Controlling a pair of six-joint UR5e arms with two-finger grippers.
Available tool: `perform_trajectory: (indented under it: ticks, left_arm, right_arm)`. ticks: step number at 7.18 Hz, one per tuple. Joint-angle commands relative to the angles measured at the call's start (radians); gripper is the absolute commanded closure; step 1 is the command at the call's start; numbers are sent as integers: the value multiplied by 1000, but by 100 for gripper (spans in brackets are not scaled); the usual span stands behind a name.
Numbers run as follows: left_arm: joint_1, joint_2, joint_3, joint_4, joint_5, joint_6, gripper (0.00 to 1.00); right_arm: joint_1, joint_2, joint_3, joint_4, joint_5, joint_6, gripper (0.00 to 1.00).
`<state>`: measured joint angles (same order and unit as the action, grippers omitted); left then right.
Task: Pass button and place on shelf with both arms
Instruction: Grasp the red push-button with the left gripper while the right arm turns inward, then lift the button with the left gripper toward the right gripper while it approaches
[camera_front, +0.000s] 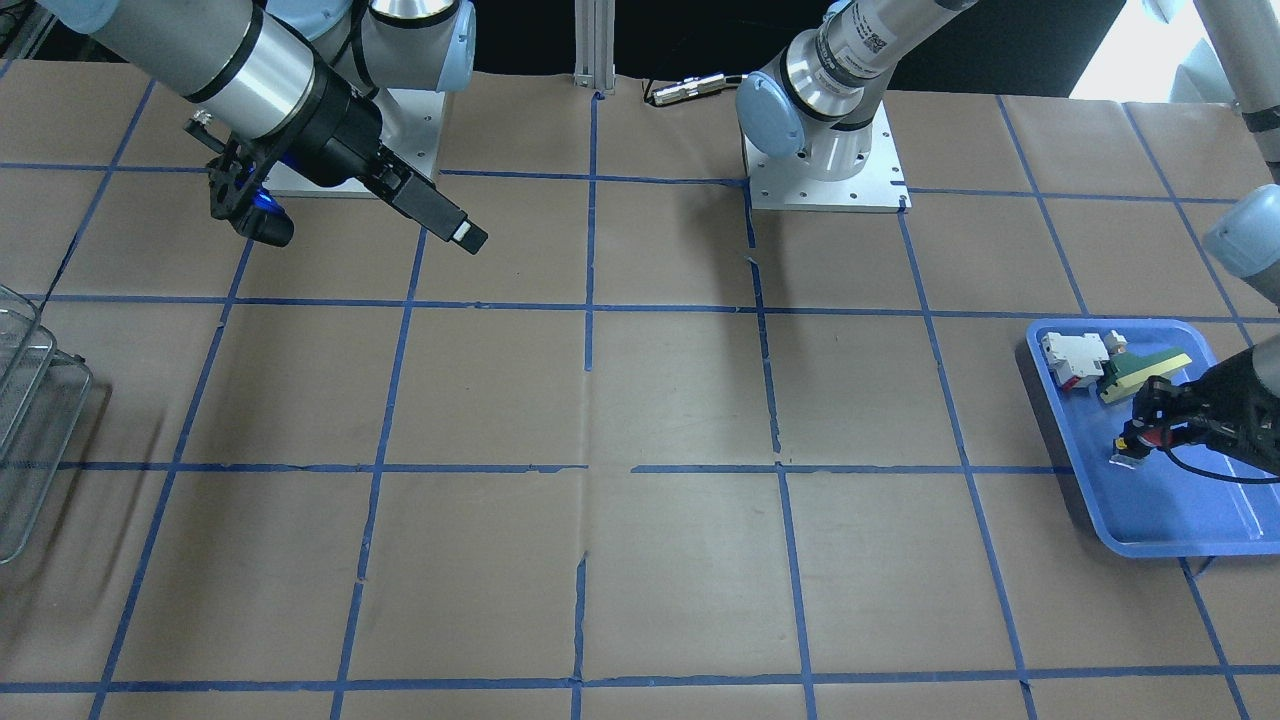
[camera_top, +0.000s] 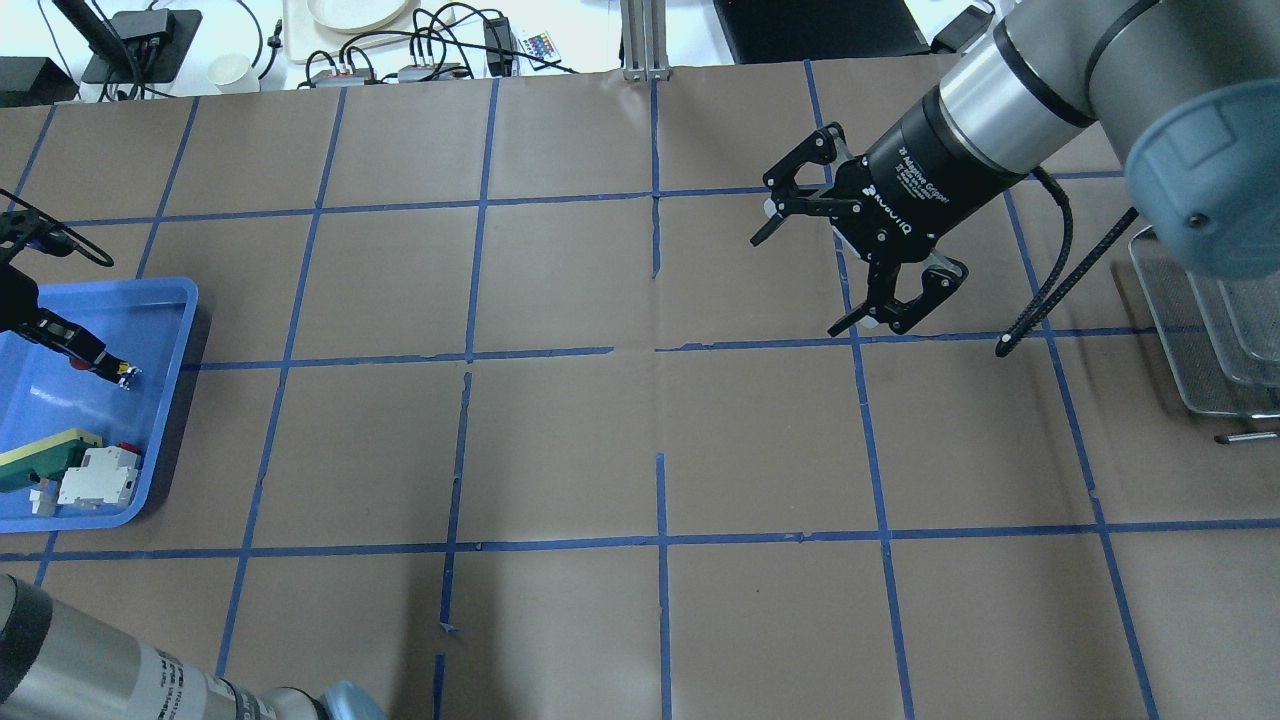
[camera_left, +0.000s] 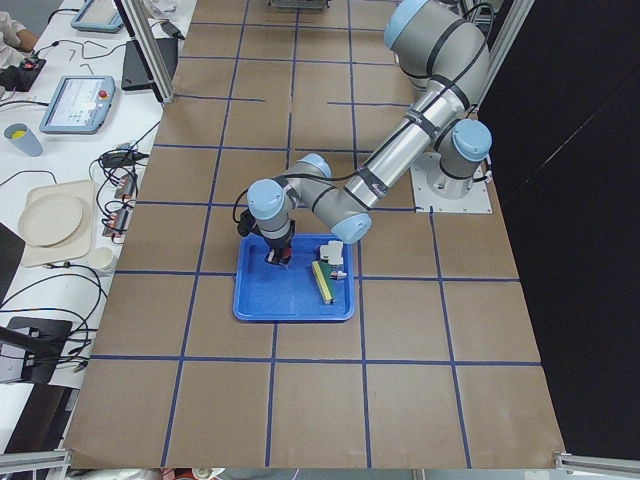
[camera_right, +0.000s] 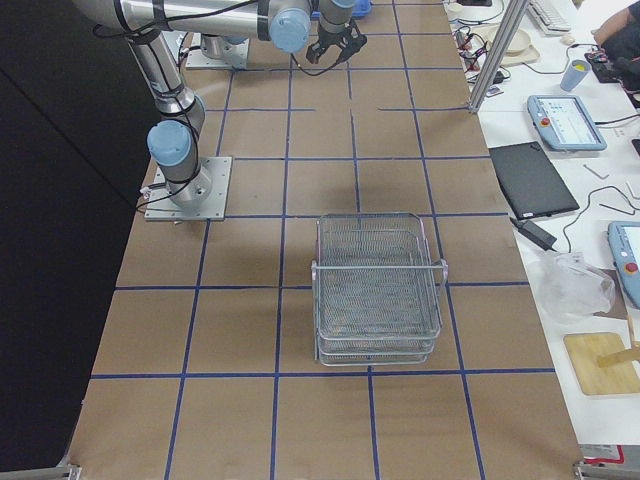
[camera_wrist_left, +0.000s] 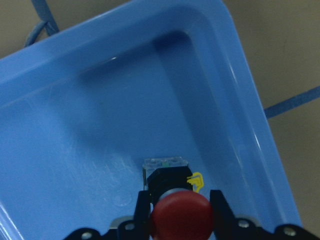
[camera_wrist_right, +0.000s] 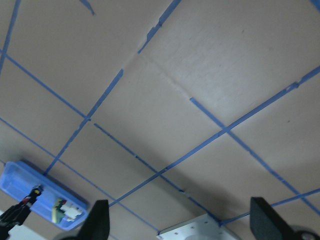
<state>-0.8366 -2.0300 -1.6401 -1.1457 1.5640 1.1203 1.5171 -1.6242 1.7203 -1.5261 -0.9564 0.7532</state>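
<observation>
The button (camera_wrist_left: 179, 212), with its red cap, black body and clear base, is in the blue tray (camera_wrist_left: 240, 65). My left gripper (camera_wrist_left: 180, 202) is shut on the button, one finger on each side of the red cap. The clear base is at or just above the tray floor. In the front-facing view the same grip (camera_front: 1143, 438) shows at the right. My right gripper (camera_top: 797, 285) is open and empty, hovering above the table, far from the tray. The wire-mesh shelf (camera_right: 378, 290) stands on the table at my right side and also shows in the overhead view (camera_top: 1210, 330).
A white-and-red block (camera_front: 1075, 360) and a green-and-yellow wedge (camera_front: 1145, 372) lie in the tray (camera_front: 1170, 545) close behind my left gripper. Brown paper with blue tape lines covers the table. Both arm bases stand at the table's back edge.
</observation>
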Motion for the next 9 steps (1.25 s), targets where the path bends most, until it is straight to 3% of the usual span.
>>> perform_trajectory:
  ticks: [1, 3, 5, 6, 7, 9]
  left_arm:
    - [-7, 56, 20, -81, -1, -7, 88]
    - [-60, 189, -12, -228, -59, -147, 88]
    - [-159, 347, -85, -410, -187, -235, 88]
    - [-174, 396, -133, -484, -328, -264, 88]
    - [-183, 443, -177, -561, -499, -275, 88]
    - [-231, 502, -248, -699, -841, -287, 88]
  right_arm:
    - [-44, -2, 25, 14, 117, 52, 0]
    - [-46, 0, 45, 106, 300, 126, 0]
    - [-49, 0, 67, 121, 315, 146, 0]
    - [-52, 1, 82, 118, 350, 141, 0]
    - [-64, 1, 99, 119, 463, 140, 0]
    - [-92, -2, 139, 123, 499, 133, 0]
